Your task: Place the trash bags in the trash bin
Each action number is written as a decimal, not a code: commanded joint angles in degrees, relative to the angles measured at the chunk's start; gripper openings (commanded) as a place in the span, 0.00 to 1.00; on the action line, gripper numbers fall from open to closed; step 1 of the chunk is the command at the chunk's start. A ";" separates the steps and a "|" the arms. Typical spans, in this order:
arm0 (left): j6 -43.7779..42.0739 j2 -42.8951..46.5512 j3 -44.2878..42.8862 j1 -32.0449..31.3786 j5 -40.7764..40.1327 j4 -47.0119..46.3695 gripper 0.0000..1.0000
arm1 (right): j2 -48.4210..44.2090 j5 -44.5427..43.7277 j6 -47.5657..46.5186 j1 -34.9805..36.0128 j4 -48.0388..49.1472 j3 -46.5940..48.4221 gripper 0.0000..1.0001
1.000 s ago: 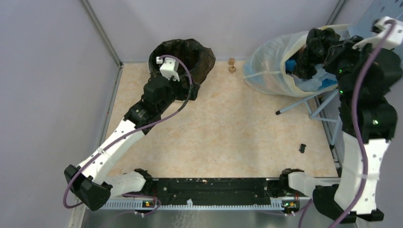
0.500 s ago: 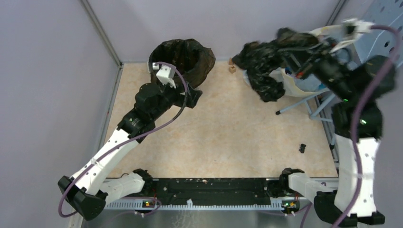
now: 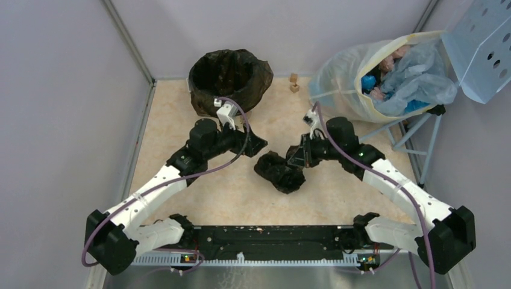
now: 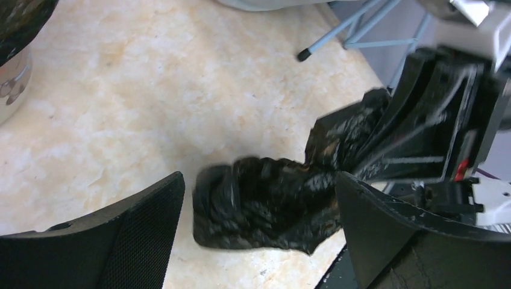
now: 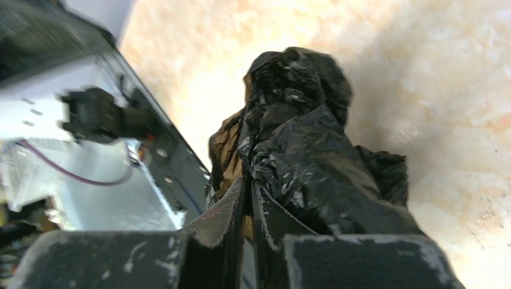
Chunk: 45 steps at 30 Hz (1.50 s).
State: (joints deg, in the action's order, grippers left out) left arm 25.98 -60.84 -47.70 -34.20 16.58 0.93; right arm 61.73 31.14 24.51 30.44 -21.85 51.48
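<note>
One crumpled, glossy black trash bag [image 3: 279, 171] sits clamped in the right gripper [image 5: 249, 183]; the left gripper [image 3: 258, 144] gapes wide.

A large translucent whitish-yellow sack [image 3: 340, 84] sits at the far right corner of the beige marbled table [image 3: 337, 205]. Its open mouth is stuffed with crumpled pale-blue film [image 3: 416, 75] and a few bright blue bits, and the thin grey-blue legs of a metal stand [image 3: 428, 147] show beneath it. Just right of the sack a perforated light-blue metal panel [image 3: 482, 48] stands tilted, and two small wooden blocks [image 3: 293, 83] lie near the back wall, one just behind the other, just left of the sack.
</note>
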 commanded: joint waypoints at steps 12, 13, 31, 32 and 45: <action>-0.75 -8.83 3.59 -3.43 3.43 1.62 0.99 | -10.43 -14.44 -2.73 6.48 4.13 -12.82 0.67; -0.94 -8.95 3.54 -3.42 3.11 2.36 0.98 | -11.86 -15.61 -2.37 6.45 3.37 -12.77 0.67; -3.57 -2.20 -1.30 -7.24 5.76 8.00 0.76 | -27.38 -33.69 8.87 6.45 -7.35 -18.60 0.44; -3.64 -2.89 -2.54 -8.68 4.54 8.34 0.75 | -27.82 -34.43 9.96 6.48 -7.48 -19.52 0.43; -1.21 -14.41 -11.01 -22.80 -14.83 13.14 0.84 | -16.93 -25.70 15.84 6.46 12.45 -29.96 0.49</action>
State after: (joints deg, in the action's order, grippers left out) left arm 22.94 -73.25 -56.31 -57.01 6.26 12.91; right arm 42.04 0.97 38.83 36.27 -20.80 22.28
